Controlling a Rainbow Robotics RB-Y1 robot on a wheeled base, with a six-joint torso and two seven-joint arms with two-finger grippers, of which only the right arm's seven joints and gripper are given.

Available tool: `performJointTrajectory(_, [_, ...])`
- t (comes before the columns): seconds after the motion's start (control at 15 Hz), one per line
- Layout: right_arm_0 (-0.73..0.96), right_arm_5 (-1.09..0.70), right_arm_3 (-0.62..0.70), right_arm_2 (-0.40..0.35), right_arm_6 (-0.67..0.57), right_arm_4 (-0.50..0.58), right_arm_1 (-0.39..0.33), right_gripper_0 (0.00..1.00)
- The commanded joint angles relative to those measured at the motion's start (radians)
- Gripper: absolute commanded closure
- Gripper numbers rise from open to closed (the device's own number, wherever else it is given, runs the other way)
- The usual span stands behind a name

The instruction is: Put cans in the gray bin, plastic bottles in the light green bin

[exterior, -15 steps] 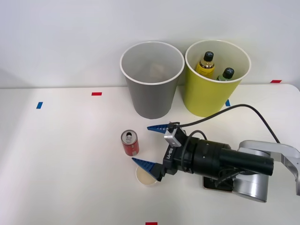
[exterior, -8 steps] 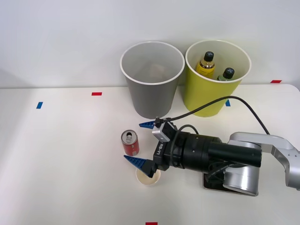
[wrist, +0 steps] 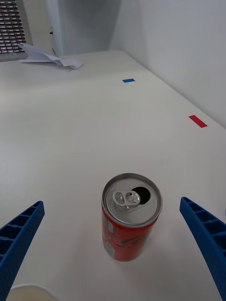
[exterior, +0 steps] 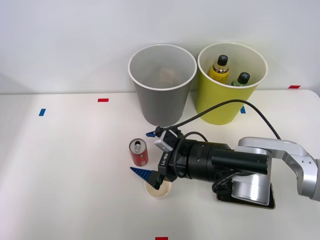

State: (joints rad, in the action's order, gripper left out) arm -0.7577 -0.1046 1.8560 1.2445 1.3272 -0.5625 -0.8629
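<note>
Your right gripper (exterior: 146, 153) is spread wide and level with the red can (exterior: 139, 152), which stands upright left of it, near the gray bin (exterior: 161, 85); both bottles (exterior: 220, 67) already sit in the light green bin (exterior: 231, 82), so 1 can remains.

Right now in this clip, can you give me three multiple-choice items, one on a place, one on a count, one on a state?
1. Where do the two bottles sit?
A. On the table
B. In the gray bin
C. In the light green bin

2. How many red cans stand on the table?
A. One
B. Two
C. Three

3. How is the right gripper set?
A. Shut on the can
B. Open, with the can ahead between its jaws
C. Shut on the paper cup

Answers:
1 C: the yellow bottle and green bottle stand inside the light green bin, not the gray bin.
2 A: a single can.
3 B: the right gripper is spread wide, touching neither can nor paper cup.
</note>
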Motion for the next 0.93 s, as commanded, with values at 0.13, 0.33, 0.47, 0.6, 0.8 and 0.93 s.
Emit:
performJointTrajectory(0.13, [0.003, -0.001, -0.024, 0.003, 0.000, -0.005, 0.009, 0.00])
performJointTrajectory(0.33, [0.003, -0.003, -0.052, 0.003, -0.002, -0.014, 0.025, 0.00])
performJointTrajectory(0.47, [0.003, -0.003, -0.070, 0.003, -0.005, -0.022, 0.036, 0.00])
performJointTrajectory(0.6, [0.003, -0.003, -0.090, 0.003, -0.016, -0.036, 0.042, 0.00])
performJointTrajectory(0.8, [0.003, -0.014, -0.097, 0.007, -0.034, -0.059, 0.045, 0.00])
performJointTrajectory(0.93, [0.003, -0.018, -0.097, 0.010, -0.037, -0.066, 0.048, 0.00])
